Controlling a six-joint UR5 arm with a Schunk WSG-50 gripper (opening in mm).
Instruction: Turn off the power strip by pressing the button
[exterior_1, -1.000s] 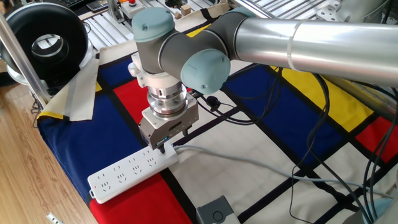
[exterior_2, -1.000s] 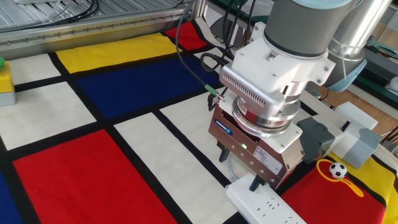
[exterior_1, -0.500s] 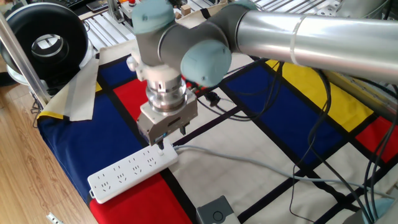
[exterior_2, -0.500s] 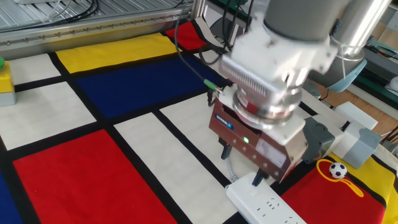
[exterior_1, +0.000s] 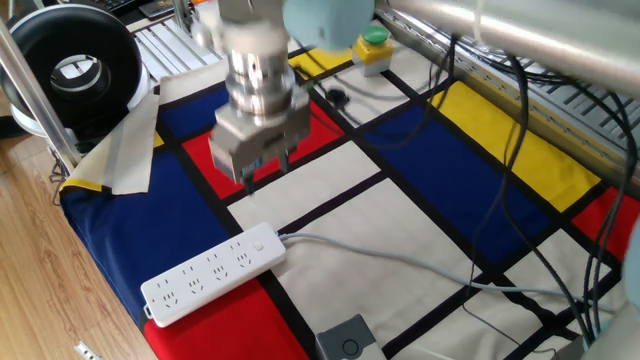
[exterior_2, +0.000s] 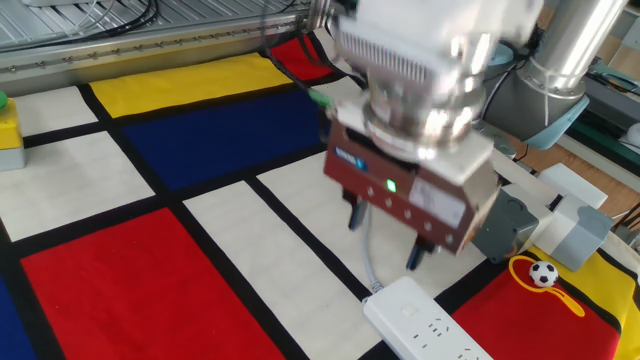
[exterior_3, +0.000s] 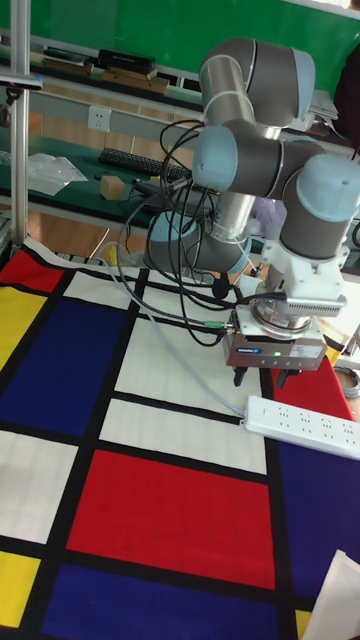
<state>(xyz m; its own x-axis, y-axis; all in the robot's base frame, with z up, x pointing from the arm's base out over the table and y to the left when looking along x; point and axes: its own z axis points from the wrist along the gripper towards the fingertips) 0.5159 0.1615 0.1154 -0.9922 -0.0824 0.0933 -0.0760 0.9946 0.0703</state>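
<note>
The white power strip (exterior_1: 210, 272) lies on the checked cloth near the front edge, its grey cord (exterior_1: 380, 258) running off to the right. The small flush button (exterior_1: 260, 243) sits at the strip's cord end and is uncovered. My gripper (exterior_1: 266, 170) hangs above and behind that end, clear of the strip. In the other fixed view the gripper (exterior_2: 385, 238) shows a gap between its two dark fingers (exterior_2: 415, 258), with nothing held, above the power strip (exterior_2: 420, 322). The tall fixed view has the gripper (exterior_3: 258, 378) just above the power strip (exterior_3: 305, 420).
A green round button on a yellow box (exterior_1: 372, 44) stands at the back. A small grey box (exterior_1: 348, 342) sits at the front edge. A black round device (exterior_1: 75, 70) is at the far left. Cables (exterior_1: 520, 200) hang on the right. A ball keychain (exterior_2: 543, 273) lies nearby.
The gripper has lifted off the strip's cord end, where a fingertip rested before, and moved up and back. The strip has not shifted.
</note>
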